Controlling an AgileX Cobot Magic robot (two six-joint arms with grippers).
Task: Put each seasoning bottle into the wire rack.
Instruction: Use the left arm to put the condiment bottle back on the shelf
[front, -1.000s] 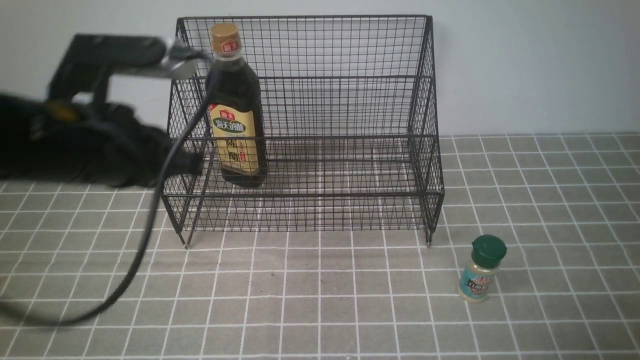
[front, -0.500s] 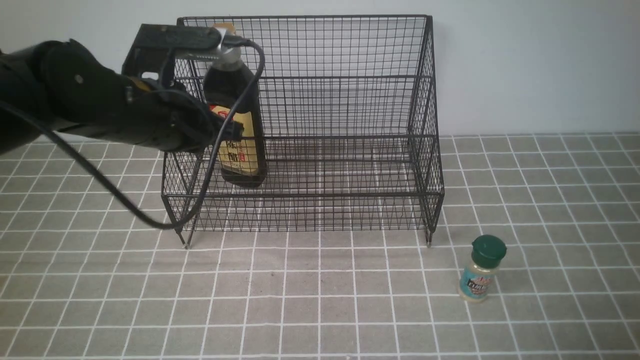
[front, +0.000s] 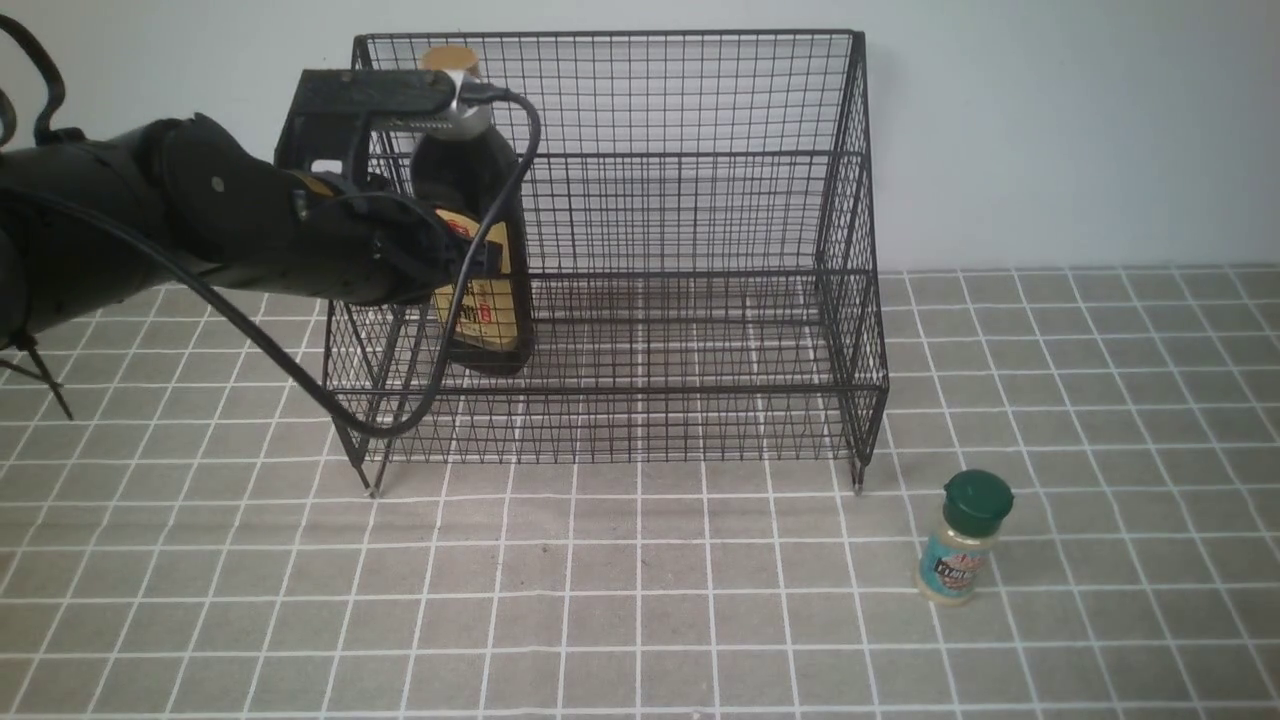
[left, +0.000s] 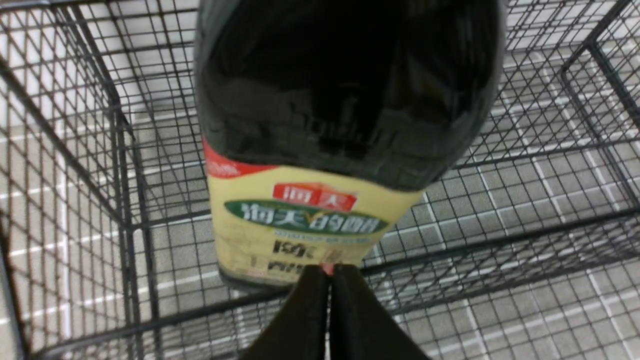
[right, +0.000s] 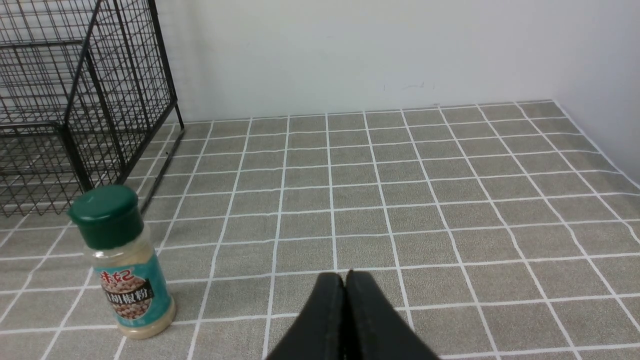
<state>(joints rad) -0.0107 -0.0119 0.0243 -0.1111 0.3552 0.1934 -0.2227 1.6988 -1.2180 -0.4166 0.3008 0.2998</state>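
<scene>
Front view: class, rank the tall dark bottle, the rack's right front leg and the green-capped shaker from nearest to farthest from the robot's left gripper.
1. Tall dark bottle: at the left end of the rack, beside the left gripper.
2. Rack's right front leg: across the rack, rightward.
3. Green-capped shaker: on the tiles, right of that leg.

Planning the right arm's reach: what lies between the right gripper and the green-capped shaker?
Only bare tiled tabletop, as the right wrist view shows; the right gripper and the green-capped shaker stand apart.
</scene>
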